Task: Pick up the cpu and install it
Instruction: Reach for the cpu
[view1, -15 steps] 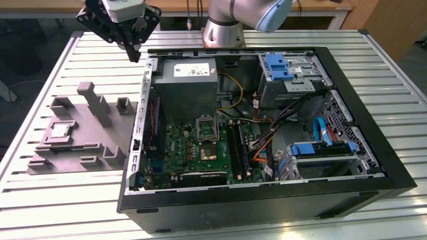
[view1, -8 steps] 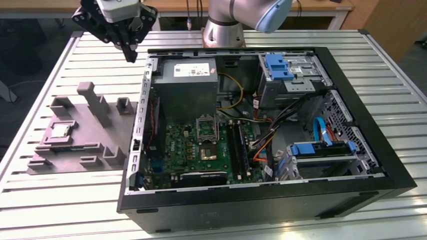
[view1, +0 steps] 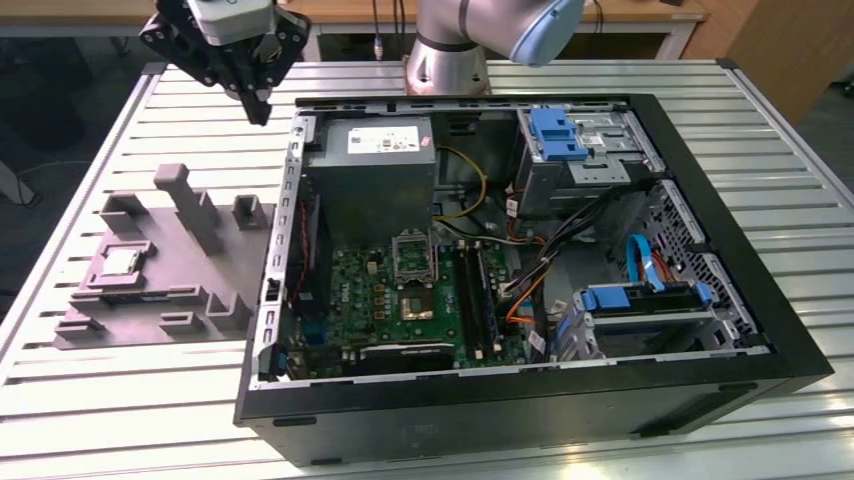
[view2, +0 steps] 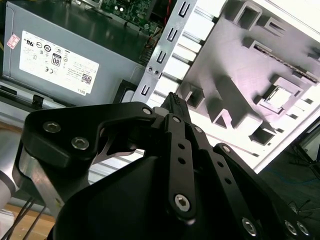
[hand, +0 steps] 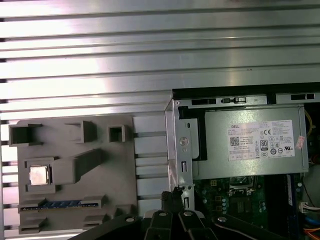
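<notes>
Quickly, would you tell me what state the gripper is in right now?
Gripper: closed, holding nothing; the cpu lies in the grey tray.

The exterior view looks steeply down over the whole tabletop (view1: 134, 400) from farther off. Both wrist views look down past the tool (hand: 172, 197) (view2: 175, 100), sharing the power supply (hand: 250, 145) (view2: 60, 65) and grey fixture (hand: 120, 190) (view2: 235, 60).

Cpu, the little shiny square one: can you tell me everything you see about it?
The cpu is a small flat square with a pale, silvery, metal-looking top. It lies flat in a square pocket of the grey holder tray on the slatted table, outside the computer case. Only the tray touches it; the gripper hangs apart from it.
</notes>
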